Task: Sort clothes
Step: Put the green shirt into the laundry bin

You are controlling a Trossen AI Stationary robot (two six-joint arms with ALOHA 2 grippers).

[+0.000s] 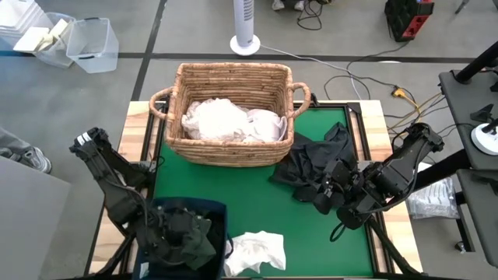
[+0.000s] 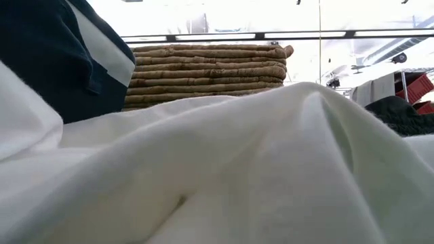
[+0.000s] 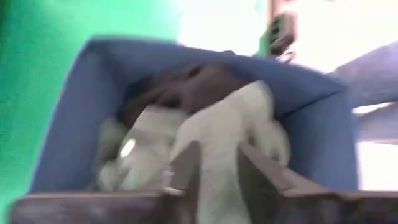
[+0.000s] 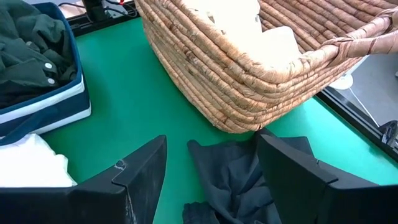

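Note:
A dark grey-green garment [image 1: 198, 233] fills the navy bin [image 1: 214, 208] at the table's near left. My left gripper [image 1: 185, 233] is over that bin, closing over the garment. A black garment [image 1: 315, 159] lies crumpled on the green mat to the right of the wicker basket [image 1: 229, 148], which holds white clothes [image 1: 226, 120]. My right gripper [image 4: 211, 186] is open over the black garment's [image 4: 233, 180] near edge, one finger on each side of a fold. Another white garment [image 1: 257, 250] lies on the mat at the near edge and fills the low view [image 2: 258, 169]. My left gripper is closing its two fingers over a ridge of the grey-green garment [image 3: 217, 146], coming from above and pointing down into the bin. The cloth lies below the fingers in a heap inside the bin. One layer or several, I cannot tell.
The basket stands at the table's far middle, its handles [image 1: 159, 101] sticking out sideways. The navy bin's wall [image 4: 56, 106] stands close to the white garment [image 4: 31, 165]. Bare green mat [image 1: 233, 190] lies between the basket, the bin and the black garment. Cables and boxes lie on the floor beyond.

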